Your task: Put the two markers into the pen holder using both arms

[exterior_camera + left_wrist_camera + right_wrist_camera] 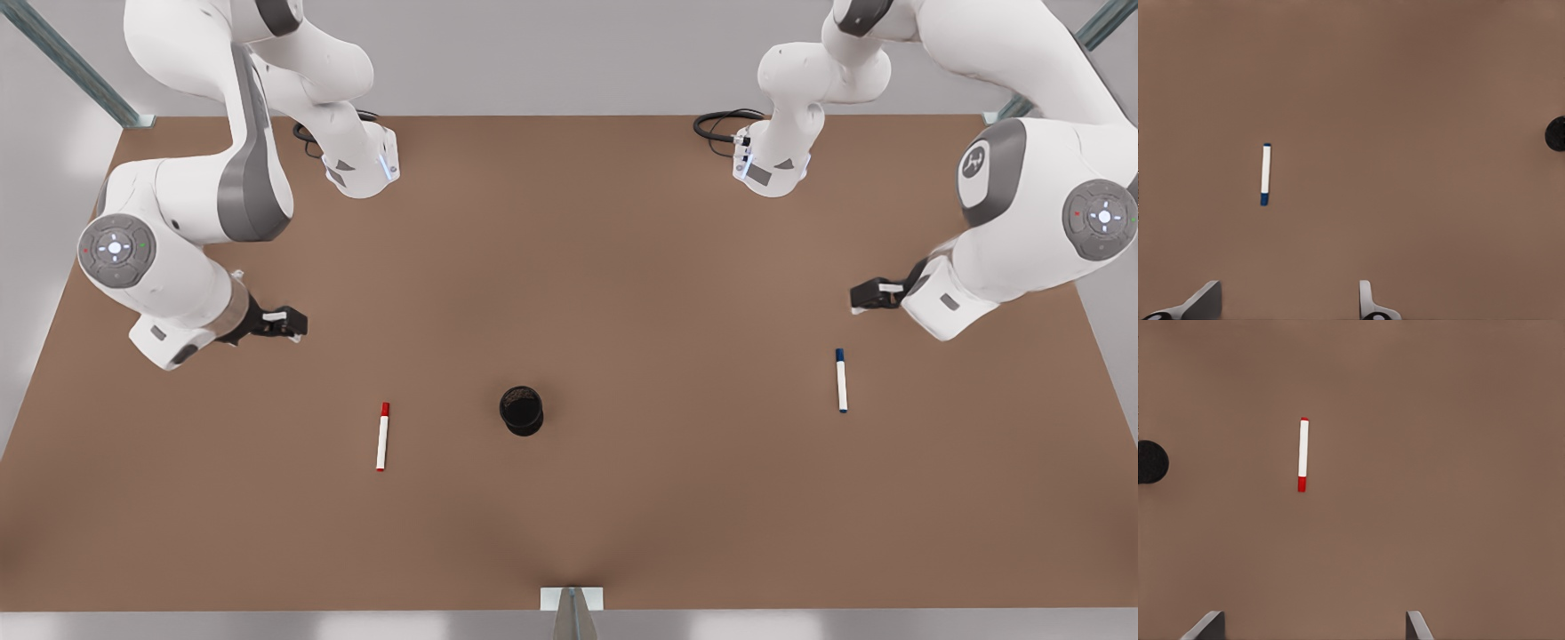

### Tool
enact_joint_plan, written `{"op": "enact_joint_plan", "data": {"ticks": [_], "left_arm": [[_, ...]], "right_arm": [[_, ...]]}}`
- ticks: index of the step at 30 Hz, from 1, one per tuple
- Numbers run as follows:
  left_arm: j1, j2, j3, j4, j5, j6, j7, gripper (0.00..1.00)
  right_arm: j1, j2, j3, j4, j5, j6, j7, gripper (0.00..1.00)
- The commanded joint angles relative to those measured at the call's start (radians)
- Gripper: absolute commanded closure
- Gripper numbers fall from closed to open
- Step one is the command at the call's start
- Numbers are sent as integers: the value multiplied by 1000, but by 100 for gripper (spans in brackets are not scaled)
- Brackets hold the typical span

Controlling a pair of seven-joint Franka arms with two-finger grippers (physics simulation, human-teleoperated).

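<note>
Hovering spread — left gripper (pixel 855 298) near blue marker (pixel 841 380), right gripper (pixel 298 324) near red marker (pixel 382 436).

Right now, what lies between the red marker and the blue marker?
In the front view, the pen holder stands between the red marker and the blue marker, nearer the red.

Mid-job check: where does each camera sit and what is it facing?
Front view: high, looking down on the table, both arms, red marker, blue marker, pen holder.
Left wrist view: above the blue marker; left gripper open.
Right wrist view: above the red marker; right gripper open.
Both wrist views share the holder.
</note>
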Motion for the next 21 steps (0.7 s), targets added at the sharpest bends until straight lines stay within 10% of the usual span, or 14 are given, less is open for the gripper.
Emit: {"op": "enact_joint_plan", "data": {"ticks": [1, 6, 21], "left_arm": [[-2, 2, 1, -3, 6, 119, 114, 0], [73, 245, 5, -55, 1, 412, 150, 0], [198, 334, 8, -562, 1, 1089, 482, 0]], "right_arm": [[-1, 8, 0, 0, -1, 132, 79, 0], [10, 139, 7, -5, 39, 328, 84, 0], [19, 541, 46, -58, 37, 712, 196, 0]]}}
